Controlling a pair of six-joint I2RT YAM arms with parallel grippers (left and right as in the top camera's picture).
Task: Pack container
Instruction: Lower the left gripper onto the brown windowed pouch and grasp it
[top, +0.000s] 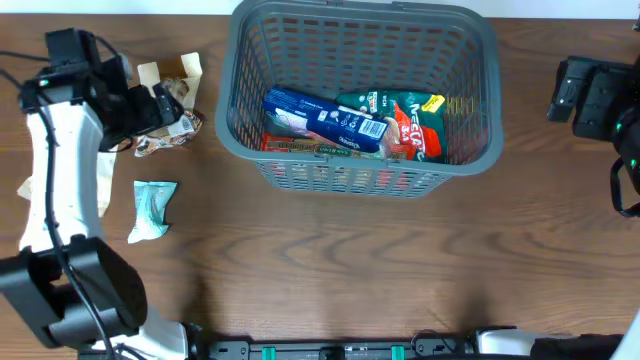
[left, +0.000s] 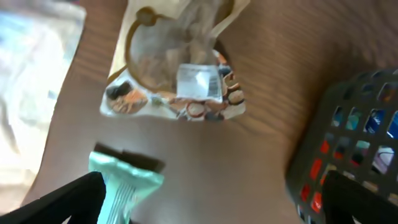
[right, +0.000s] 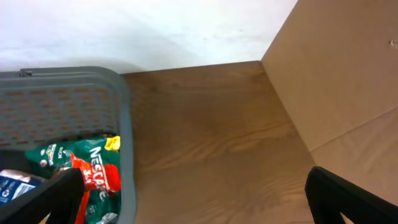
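Left gripper (left: 211, 186) hovers above brown snack packet (left: 180, 93), jaws spread, empty. Teal packet (top: 152, 208) lies near.
Step, as judged: fetching the next item. Next move: descend, close on packet.
Basket (top: 350, 175) mid-table, partly filled.
Right gripper (right: 193, 196) beside it, jaws spread, empty.

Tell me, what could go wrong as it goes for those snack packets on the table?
The open left gripper hovers over the tan printed packet; the mint-green plastic packet lies close beside it, so a finger might shove that one. The dark grey slotted plastic basket stands nearby, so a carrying swing could clip its rim.
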